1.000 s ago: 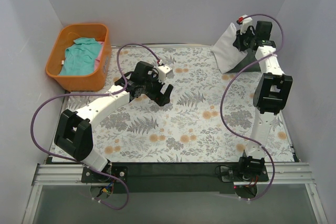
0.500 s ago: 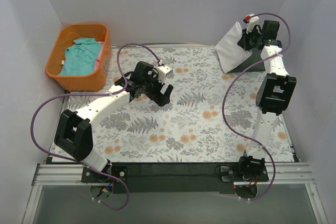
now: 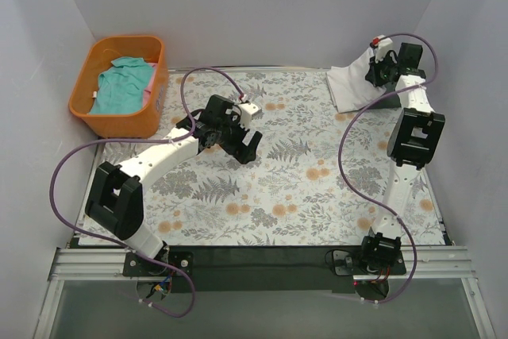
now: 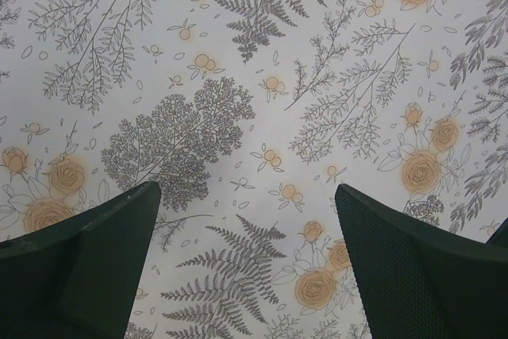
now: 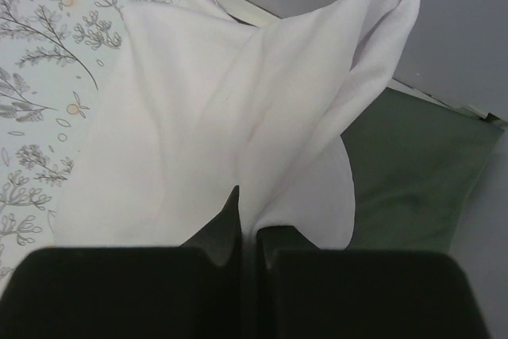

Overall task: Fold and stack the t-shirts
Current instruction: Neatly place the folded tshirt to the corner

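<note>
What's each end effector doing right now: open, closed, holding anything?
Left end effector: open, empty, above the floral table covering.
Right end effector: closed on the white t-shirt.

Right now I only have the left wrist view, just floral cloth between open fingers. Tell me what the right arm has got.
Observer: The right gripper is shut on a pinched fold of the white t-shirt, lifted at the far right corner of the floral cloth.
Operator: Report what lies next to it.
Observer: A dark green t-shirt lies flat there, partly covered by the white one.
Operator: Find me the teal one.
Observer: The teal t-shirt is in the orange basket at the far left, beyond the left gripper.
</note>
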Robot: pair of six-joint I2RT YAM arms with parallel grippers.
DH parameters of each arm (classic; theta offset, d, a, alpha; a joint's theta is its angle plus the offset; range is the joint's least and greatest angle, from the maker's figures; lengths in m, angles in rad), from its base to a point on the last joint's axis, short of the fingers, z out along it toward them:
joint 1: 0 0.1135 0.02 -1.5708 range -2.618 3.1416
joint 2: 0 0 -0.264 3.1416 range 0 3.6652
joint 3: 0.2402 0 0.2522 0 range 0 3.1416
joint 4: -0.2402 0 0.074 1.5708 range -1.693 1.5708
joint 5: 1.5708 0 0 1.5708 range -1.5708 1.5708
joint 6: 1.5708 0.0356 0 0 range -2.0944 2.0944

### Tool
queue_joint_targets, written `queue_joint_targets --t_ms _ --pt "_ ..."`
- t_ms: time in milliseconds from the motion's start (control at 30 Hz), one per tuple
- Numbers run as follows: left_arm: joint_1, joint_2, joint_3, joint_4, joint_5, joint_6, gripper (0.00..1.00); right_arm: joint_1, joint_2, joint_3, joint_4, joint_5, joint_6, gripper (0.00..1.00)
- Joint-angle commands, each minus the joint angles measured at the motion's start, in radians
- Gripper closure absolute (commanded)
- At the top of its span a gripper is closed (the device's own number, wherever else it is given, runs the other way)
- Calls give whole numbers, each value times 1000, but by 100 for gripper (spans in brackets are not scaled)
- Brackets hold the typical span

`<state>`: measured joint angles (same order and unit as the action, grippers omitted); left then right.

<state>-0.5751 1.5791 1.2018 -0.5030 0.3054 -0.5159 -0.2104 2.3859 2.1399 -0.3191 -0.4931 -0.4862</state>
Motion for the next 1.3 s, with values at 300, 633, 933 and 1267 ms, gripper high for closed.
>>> queue_joint_targets --t_ms 300,633,933,1267 --pt "3 28 65 -48 14 19 14 -32 98 49 77 87 -124 99" --pt "1 41 65 -49 17 17 14 -52 70 2 141 160 -101 76" --pt "9 35 64 -35 24 10 14 -72 -20 -38 160 276 -55 49" --pt "23 -2 35 -40 17 -13 14 -104 -62 -17 262 306 50 63"
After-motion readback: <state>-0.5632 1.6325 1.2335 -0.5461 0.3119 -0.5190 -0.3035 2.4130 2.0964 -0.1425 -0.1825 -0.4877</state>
